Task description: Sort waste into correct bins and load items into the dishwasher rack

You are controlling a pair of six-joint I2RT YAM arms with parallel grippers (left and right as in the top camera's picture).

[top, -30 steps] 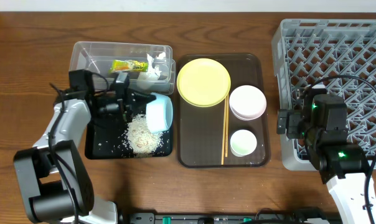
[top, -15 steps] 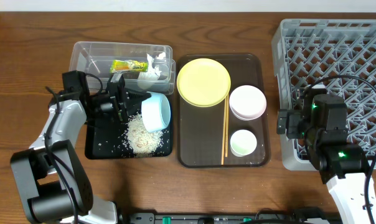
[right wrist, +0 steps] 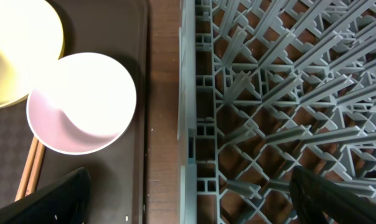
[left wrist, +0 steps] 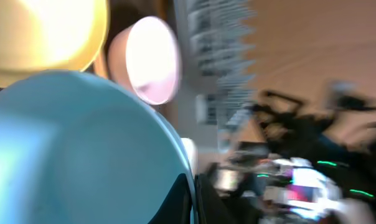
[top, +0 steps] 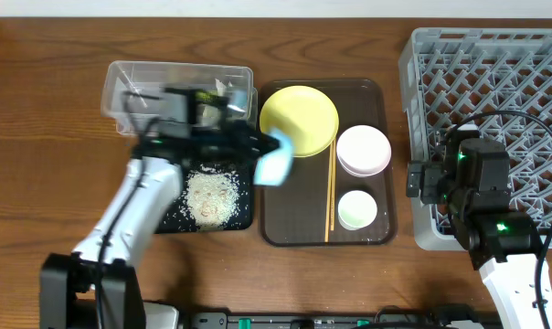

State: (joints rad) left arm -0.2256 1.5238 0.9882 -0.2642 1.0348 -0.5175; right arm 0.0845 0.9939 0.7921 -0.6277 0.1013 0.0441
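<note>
My left gripper (top: pixel 265 146) is shut on the rim of the light blue bowl (top: pixel 276 159) and holds it over the left edge of the brown serving tray, blurred by motion. In the left wrist view the bowl (left wrist: pixel 70 149) fills the lower left of the frame, with my fingers (left wrist: pixel 189 194) pinching its rim. The rice heap (top: pixel 212 196) lies in the black tray (top: pixel 153 208). The clear tub (top: pixel 130 78) is partly hidden by my left arm. The yellow plate (top: pixel 299 119), pink bowl (top: pixel 363 151), white cup (top: pixel 356 210) and chopsticks (top: pixel 331 192) lie on the serving tray. My right gripper (right wrist: pixel 188 193) is open and empty at the dishwasher rack's left wall (right wrist: pixel 191 93).
The brown serving tray (top: pixel 386 233) sits mid-table between the black tray and the grey rack (top: pixel 491 82). The right wrist view shows the pink bowl (right wrist: pixel 82 102), plate edge (right wrist: pixel 20 56) and chopstick ends (right wrist: pixel 29 168). Bare wood table lies behind and at far left.
My left arm lifted the blue bowl off the black tray and swung it right, to the serving tray's left edge. The right arm has not moved.
</note>
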